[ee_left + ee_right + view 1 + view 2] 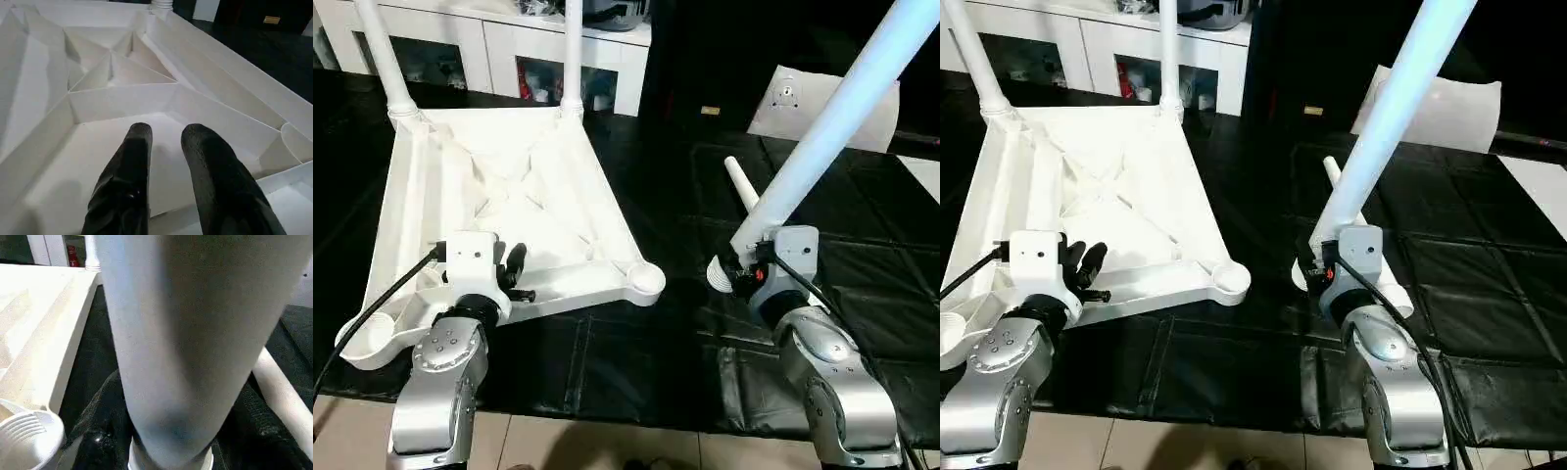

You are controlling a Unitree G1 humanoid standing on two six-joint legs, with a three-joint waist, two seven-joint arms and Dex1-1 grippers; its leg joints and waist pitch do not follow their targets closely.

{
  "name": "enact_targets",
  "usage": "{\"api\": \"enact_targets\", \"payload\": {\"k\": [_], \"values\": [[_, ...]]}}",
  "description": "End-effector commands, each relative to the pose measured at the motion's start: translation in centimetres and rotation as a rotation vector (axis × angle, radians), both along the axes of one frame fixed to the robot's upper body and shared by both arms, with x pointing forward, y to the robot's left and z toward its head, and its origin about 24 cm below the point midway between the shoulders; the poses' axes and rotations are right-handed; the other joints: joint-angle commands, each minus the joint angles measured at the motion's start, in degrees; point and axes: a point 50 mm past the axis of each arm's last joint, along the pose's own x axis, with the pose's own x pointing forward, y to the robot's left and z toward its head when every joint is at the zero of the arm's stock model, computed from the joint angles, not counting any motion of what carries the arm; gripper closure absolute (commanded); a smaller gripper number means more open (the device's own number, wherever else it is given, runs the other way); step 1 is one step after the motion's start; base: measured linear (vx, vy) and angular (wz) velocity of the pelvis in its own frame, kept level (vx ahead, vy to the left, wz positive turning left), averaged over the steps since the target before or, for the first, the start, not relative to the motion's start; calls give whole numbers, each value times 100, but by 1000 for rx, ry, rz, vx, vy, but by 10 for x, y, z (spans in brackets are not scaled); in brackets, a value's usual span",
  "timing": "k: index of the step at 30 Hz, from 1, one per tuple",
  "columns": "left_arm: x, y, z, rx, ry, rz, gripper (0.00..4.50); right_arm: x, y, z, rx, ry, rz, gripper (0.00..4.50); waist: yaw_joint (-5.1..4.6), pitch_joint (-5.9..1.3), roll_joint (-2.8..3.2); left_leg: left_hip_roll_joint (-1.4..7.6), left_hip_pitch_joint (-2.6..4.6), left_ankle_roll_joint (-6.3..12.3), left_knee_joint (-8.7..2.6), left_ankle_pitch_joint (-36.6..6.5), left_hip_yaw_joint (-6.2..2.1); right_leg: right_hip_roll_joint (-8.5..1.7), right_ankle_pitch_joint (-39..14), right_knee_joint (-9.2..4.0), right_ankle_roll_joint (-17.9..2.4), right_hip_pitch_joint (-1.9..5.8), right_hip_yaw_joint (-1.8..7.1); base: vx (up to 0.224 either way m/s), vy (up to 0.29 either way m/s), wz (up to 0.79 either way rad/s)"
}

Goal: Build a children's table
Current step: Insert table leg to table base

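The table top point(499, 186) lies upside down on the black floor mat point(636, 362), its ribbed, cross-braced underside facing up to me. Two legs point(570, 59) already stand upright in the two far corner sockets. The near corner socket point(644, 280) on my right side has no leg in it.

My left pincer point(164, 161) rests on the near edge of the table top — its two black fingers point(129, 181) stand a little apart over the white plastic, and I cannot tell if they grip anything.

My right pincer point(742, 269) is closed around the thick end of a third leg point(832, 117), which rises slanted away to the upper right. A fourth leg point(742, 186) lies on the mat just behind this pincer. The held leg is apart from the table top, to the right of the free socket.

Behind the table stands a white cabinet point(499, 49), and a flat white panel point(798, 103) lies farther on the right.
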Motion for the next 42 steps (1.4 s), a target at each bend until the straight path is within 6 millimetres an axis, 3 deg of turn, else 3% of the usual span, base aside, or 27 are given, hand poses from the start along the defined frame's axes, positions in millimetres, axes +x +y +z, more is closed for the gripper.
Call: {"api": "enact_targets", "payload": {"k": [1, 42], "values": [[0, -4, 3, -2, -8, -12, 318, 0, -4, 6, -13, -21, -15, 262, -3, -296, 90, 279, 11, 277, -399, -1443, -89, -508, -2565, -541, 44, 239, 330, 0, 0, 0], [0, -4, 3, -2, -8, -12, 318, 0, -4, 6, -13, -21, -15, 262, 2, -305, 89, 280, 15, 279, -392, -1390, -84, -511, -2471, -525, 3, 253, 337, 0, 0, 0]]}}
